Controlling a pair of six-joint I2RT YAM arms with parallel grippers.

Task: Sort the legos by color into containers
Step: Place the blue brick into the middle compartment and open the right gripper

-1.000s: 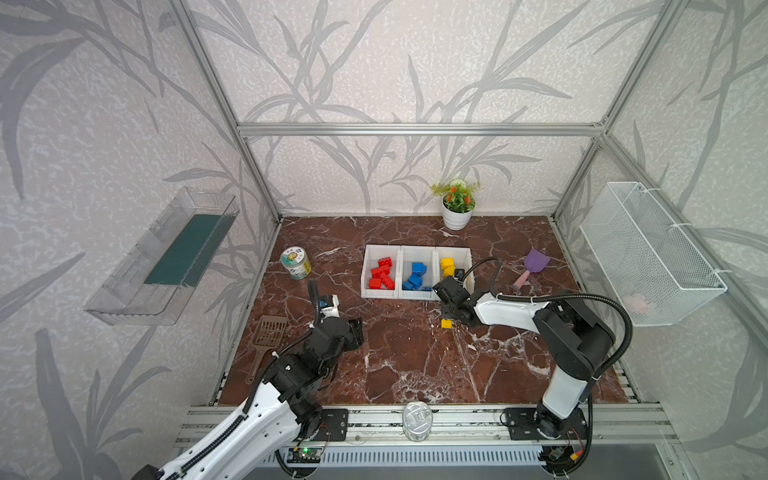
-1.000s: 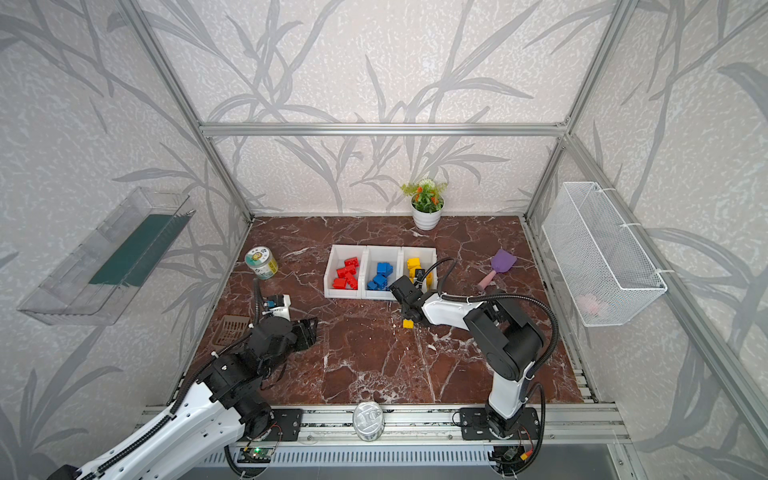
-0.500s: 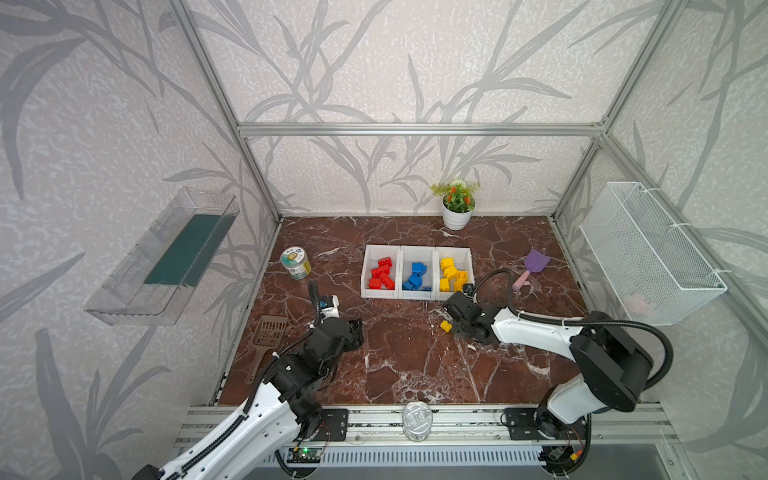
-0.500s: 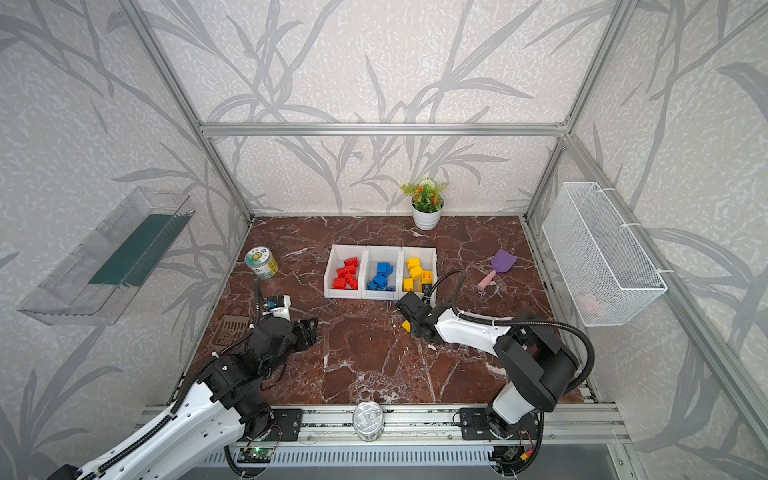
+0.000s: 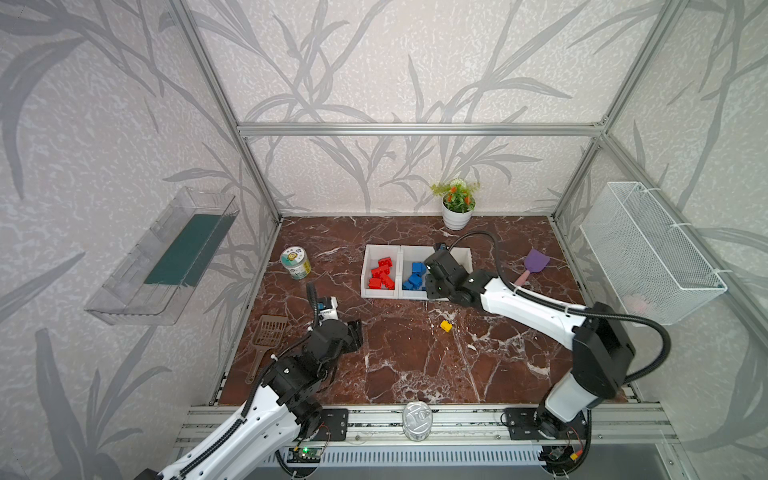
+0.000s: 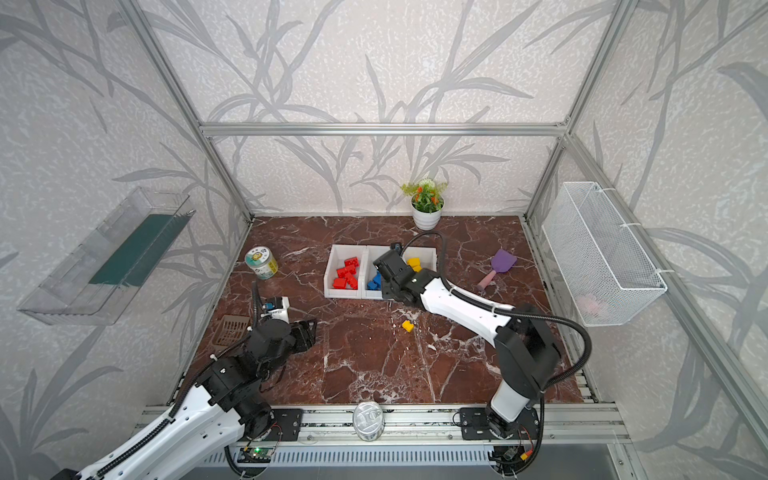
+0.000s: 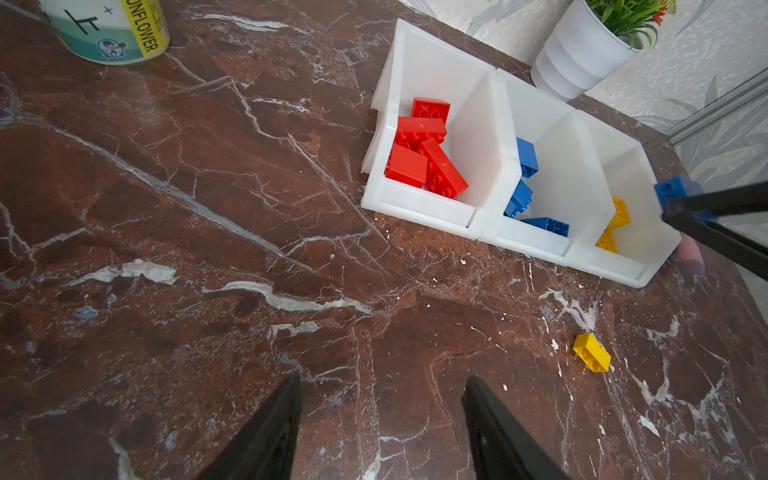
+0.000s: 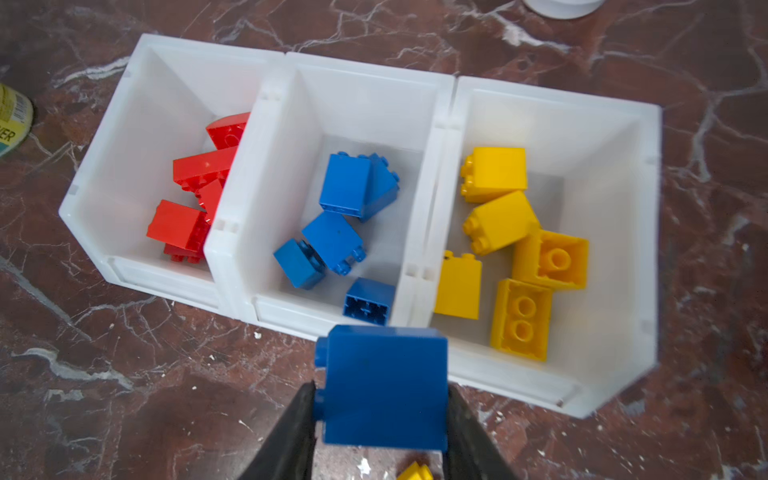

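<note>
The tabletop [image 5: 415,365] is dark red marble with white veins. At its far edge stands a small potted plant [image 5: 456,208] in a white pot. A tin can [image 5: 295,262] with a green and yellow label stands upright near the left side. A purple scoop [image 5: 534,264] with a pink handle lies toward the right side, and a brown slotted scoop [image 5: 270,332] lies at the left edge. A clear tray [image 5: 137,286] hangs on the left wall and a white wire basket [image 5: 648,253] on the right wall.

Likely a lab — aluminium frame [image 5: 419,129], wallpapered panels [image 5: 374,62].
</note>
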